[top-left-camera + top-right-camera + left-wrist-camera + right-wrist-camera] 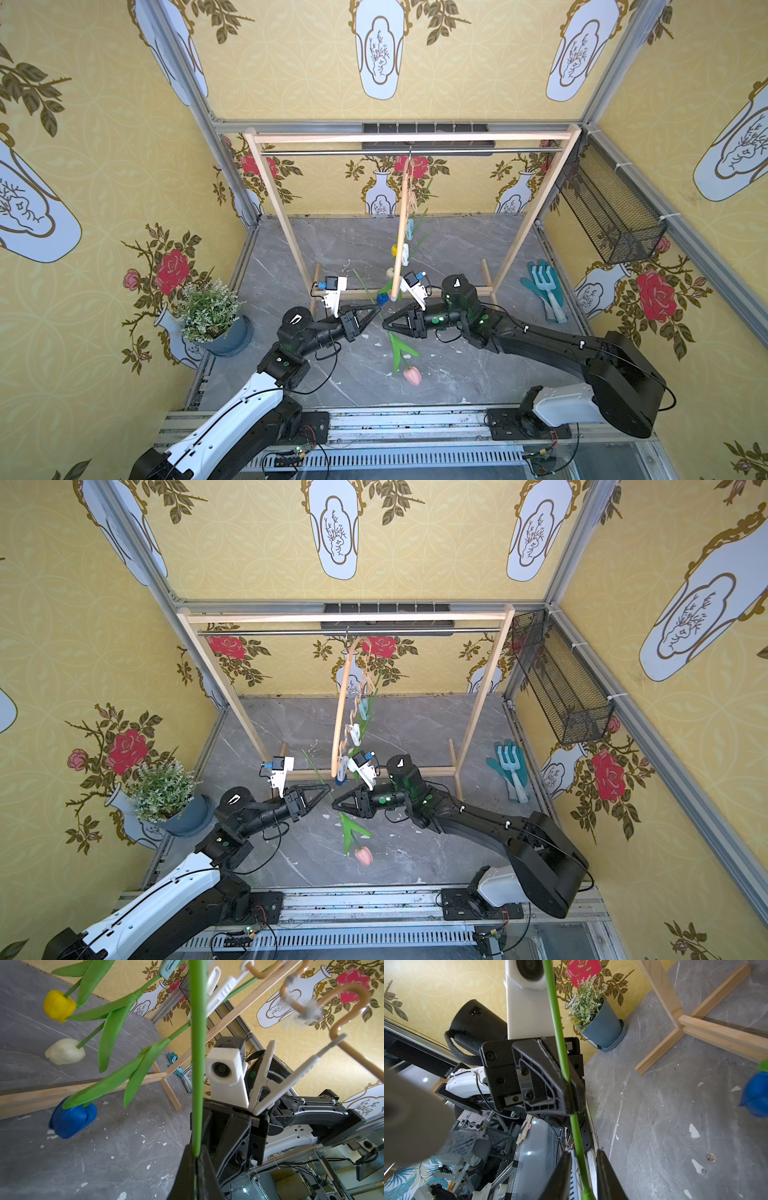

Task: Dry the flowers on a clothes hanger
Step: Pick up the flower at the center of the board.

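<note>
Light, bendy, likely slippery, the pink tulip (412,375) hangs head-down near the hanger (401,232) — thin stem (196,1064) pinched in the closed left tool (378,309), right tool (385,324) open around bare stem, the sensible hold.

Blurred grey blob (411,1118) near the stem (560,1043), can't tell what; blue tulip (756,1095), past the stem, clipped at the edge.

pretty sure this is a robotics lab test cell dressed up as a cosy home. yellow wallpaper panels printed with vases and red roses (104,187) sit in bare aluminium frame posts (185,66). two black-and-white robot arms (249,399) are bolted to a metal rail (415,419), and there's cluttered lab gear and cables (446,1167) outside.
</note>
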Robot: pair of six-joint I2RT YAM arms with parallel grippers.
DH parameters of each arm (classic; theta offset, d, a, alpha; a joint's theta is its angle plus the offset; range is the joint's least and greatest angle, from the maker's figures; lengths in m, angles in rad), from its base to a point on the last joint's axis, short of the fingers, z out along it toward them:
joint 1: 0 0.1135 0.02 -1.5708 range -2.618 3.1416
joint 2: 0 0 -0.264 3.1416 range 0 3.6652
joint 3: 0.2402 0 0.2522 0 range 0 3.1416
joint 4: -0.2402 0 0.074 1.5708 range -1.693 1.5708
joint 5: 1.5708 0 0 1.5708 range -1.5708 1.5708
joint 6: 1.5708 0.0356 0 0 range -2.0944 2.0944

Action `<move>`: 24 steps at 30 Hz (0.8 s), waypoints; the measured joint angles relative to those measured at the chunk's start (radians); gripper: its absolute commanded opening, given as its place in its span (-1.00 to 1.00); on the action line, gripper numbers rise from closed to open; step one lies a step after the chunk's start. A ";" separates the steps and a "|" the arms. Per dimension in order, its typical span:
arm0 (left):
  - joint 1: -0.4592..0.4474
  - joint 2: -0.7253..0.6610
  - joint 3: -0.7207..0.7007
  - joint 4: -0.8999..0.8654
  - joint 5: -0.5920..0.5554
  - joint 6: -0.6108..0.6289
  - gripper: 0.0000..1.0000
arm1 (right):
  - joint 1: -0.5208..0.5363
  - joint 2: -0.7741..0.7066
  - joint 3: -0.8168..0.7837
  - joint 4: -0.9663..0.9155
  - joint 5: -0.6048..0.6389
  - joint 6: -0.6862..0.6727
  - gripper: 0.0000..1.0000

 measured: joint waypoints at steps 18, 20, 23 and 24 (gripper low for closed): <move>0.002 0.012 -0.002 0.003 0.006 -0.015 -1.00 | 0.007 -0.020 -0.019 -0.008 0.011 -0.004 -1.00; 0.002 0.018 -0.002 0.006 0.003 -0.015 -0.68 | 0.008 -0.024 -0.019 -0.016 0.019 -0.005 -1.00; 0.000 0.020 0.011 -0.012 -0.013 -0.008 0.05 | 0.008 -0.032 -0.021 -0.027 0.026 -0.007 -1.00; 0.000 0.017 0.021 -0.030 -0.024 -0.005 0.18 | 0.008 -0.032 -0.021 -0.028 0.029 -0.008 -1.00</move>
